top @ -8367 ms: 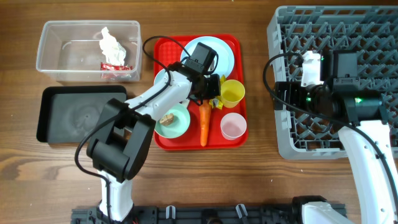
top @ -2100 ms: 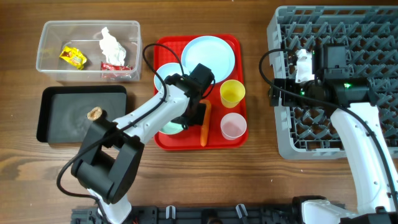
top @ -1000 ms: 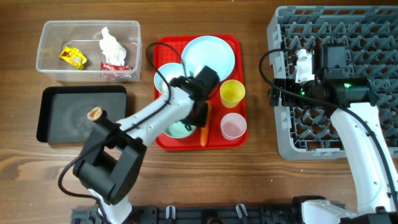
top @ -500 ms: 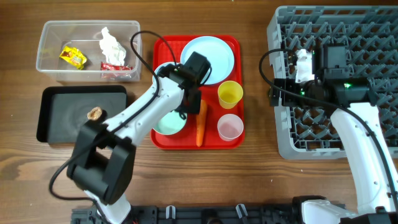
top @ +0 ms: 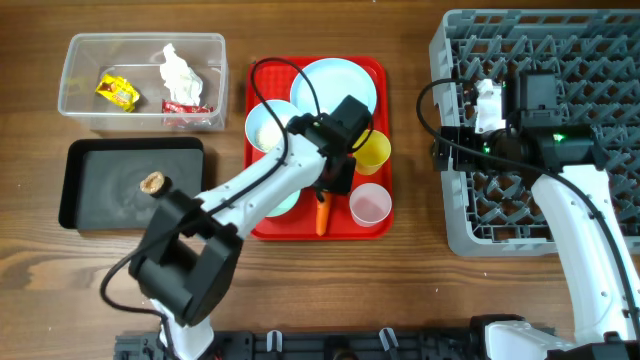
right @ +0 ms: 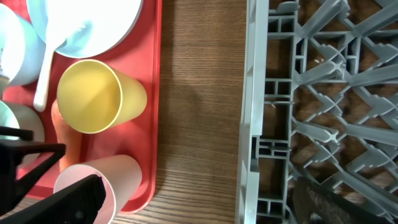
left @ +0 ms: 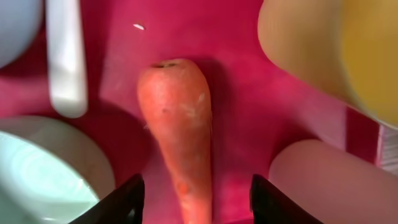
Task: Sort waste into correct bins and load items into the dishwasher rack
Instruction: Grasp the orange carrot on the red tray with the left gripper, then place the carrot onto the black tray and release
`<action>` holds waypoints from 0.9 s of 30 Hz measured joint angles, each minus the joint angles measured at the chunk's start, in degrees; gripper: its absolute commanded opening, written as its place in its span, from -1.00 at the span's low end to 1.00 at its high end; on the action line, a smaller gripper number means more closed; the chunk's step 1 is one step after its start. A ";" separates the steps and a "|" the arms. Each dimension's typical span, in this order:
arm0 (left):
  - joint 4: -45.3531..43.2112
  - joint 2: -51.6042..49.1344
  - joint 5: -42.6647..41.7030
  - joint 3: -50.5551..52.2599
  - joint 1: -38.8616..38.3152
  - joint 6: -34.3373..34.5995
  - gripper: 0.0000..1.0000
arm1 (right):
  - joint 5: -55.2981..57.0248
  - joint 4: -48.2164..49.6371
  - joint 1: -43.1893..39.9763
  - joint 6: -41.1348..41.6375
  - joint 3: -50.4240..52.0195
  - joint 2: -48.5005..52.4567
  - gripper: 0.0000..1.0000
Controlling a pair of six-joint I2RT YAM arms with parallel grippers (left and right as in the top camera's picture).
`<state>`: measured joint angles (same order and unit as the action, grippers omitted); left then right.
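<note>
Tapered orange carrot (left: 180, 143), long axis square to L gripper (left: 198, 200) squeeze, thin end betw. jaws; jaws apart, not clamped. L arm (top: 260, 185) nearer; R gripper (right: 199, 200) wide open.

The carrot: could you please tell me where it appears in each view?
Overhead: carrot low on the red tray, beside the pink cup.
Left wrist: carrot at centre of frame.
Right wrist: carrot at left edge, below the yellow cup.
Shared landmark: the yellow cup.
</note>
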<state>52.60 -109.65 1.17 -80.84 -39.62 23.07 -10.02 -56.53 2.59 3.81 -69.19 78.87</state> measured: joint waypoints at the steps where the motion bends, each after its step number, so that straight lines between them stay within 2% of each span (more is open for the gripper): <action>1: -0.15 -0.48 -0.02 0.00 0.00 0.33 0.10 | 0.00 -0.04 0.00 0.00 0.00 0.00 0.99; 6: -1.53 -4.24 -0.22 0.00 0.00 1.75 0.07 | 0.00 -0.04 0.00 0.00 0.00 0.00 0.99; 12: -2.34 -8.24 -0.20 0.00 0.00 2.54 -0.26 | 0.00 -0.04 0.00 0.00 0.00 0.00 0.99; 13: -2.34 -8.35 -0.22 0.00 0.00 2.56 -0.35 | 0.00 -0.04 0.00 0.00 0.00 0.00 1.00; 14: -2.36 -8.37 -0.24 0.00 0.00 2.71 -0.63 | 0.00 -0.04 0.00 0.00 0.00 0.00 1.00; 16: -2.38 -8.44 -0.52 -0.02 0.02 2.99 -0.89 | 0.00 -0.02 0.00 0.00 0.00 0.00 0.99; 22: -1.73 -8.39 -1.92 -0.59 0.31 3.21 -0.92 | 0.00 -0.04 0.00 0.00 0.00 0.00 0.99; 27: 3.41 -8.11 -4.52 -4.07 0.61 3.06 -0.92 | 0.00 -0.02 0.00 0.00 0.00 0.00 1.00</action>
<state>56.01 -117.75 -3.36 -84.90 -39.00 26.13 -10.02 -56.55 2.59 3.81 -69.19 78.87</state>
